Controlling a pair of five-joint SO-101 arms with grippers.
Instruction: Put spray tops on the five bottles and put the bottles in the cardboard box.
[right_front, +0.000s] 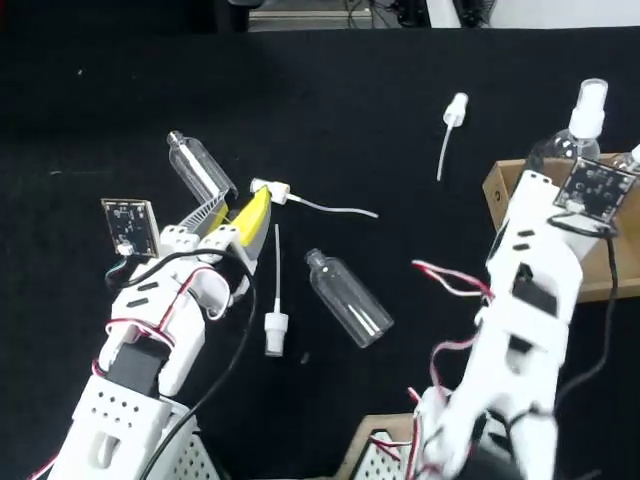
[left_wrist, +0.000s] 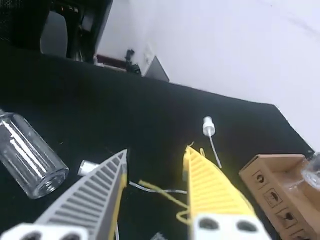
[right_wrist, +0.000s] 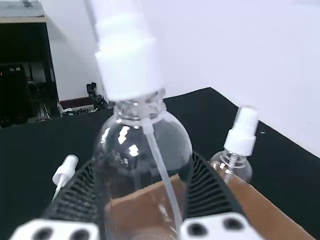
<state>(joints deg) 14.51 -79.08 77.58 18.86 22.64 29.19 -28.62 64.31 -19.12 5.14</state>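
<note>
Four bottles: a bare bottle (right_front: 197, 167), a second bare bottle (right_front: 349, 300), a capped bottle (right_wrist: 125, 150) and a second capped bottle (right_wrist: 228, 167). Three loose spray tops: far top (right_front: 456, 108), middle top (right_front: 270, 189), near top (right_front: 276, 330). One box (right_front: 497, 190). Two arms: left arm (right_front: 160, 310), right arm (right_front: 530, 290).
</note>
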